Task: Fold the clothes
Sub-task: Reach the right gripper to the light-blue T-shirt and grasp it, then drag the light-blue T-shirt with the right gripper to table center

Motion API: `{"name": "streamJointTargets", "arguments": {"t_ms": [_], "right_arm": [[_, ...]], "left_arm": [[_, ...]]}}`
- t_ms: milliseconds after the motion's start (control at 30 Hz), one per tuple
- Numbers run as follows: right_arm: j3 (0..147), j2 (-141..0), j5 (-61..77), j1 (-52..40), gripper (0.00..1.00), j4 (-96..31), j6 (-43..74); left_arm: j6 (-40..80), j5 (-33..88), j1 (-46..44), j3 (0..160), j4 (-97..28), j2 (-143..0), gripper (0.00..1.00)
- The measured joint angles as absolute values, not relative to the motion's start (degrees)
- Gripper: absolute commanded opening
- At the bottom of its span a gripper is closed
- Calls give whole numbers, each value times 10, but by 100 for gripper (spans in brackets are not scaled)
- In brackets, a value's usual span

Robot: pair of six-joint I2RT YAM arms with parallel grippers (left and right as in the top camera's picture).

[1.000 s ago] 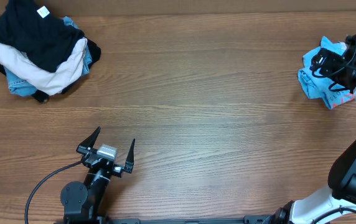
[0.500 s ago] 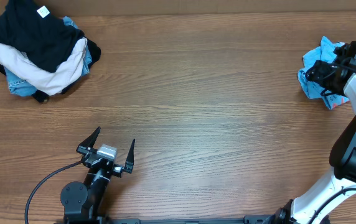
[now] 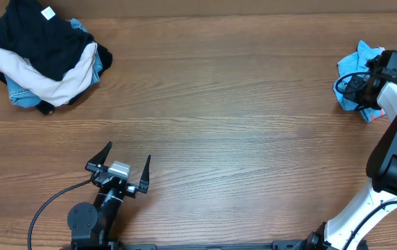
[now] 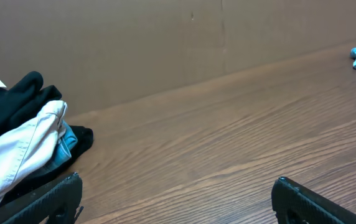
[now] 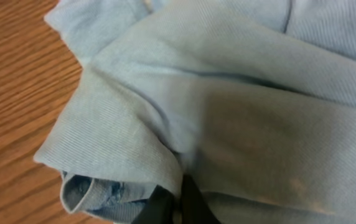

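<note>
The sky-blue T-shirt (image 3: 350, 68) is bunched at the far right edge of the worktop (image 3: 240, 125); a fold of it is pinched by the right gripper (image 5: 179, 202), whose jaws are closed together on the cloth; the left gripper (image 3: 128, 151) is held wide apart, empty, near the front edge; a black garment (image 3: 35, 38) is heaped on a cream garment (image 3: 53, 83) and a denim-blue garment (image 3: 21, 97) at the far left corner.

The left arm sits low at the near edge of the worktop (image 3: 254, 139), its tool (image 3: 128, 153) pointing away from its base with both fingers spread wide. The right arm reaches from the near right corner to the far right side. Its tool (image 5: 179, 199) is pinched tight on a fold of the blue T-shirt (image 5: 240, 112).
</note>
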State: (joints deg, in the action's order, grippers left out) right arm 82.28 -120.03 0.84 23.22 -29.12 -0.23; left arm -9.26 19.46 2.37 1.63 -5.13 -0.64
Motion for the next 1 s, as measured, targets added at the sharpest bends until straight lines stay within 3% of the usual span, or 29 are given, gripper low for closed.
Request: {"name": "streamJointTargets", "arguments": {"t_ms": [167, 400, 600, 800, 1000], "right_arm": [[823, -1170, 8, 224, 4, -309, 14], [824, -977, 116, 171, 4, -357, 94], [826, -929, 227, -3, 4, -478, 116], [826, -928, 346, -165, 4, -467, 120], [840, -889, 371, -237, 4, -462, 128]], "left_arm": [[-93, 195, 24, 16, -51, -6, 100], [-93, 195, 24, 16, -51, -6, 100], [-93, 195, 24, 16, -51, -6, 100], [-93, 195, 24, 16, -51, -6, 100], [-93, 195, 24, 16, -51, -6, 100]]}}
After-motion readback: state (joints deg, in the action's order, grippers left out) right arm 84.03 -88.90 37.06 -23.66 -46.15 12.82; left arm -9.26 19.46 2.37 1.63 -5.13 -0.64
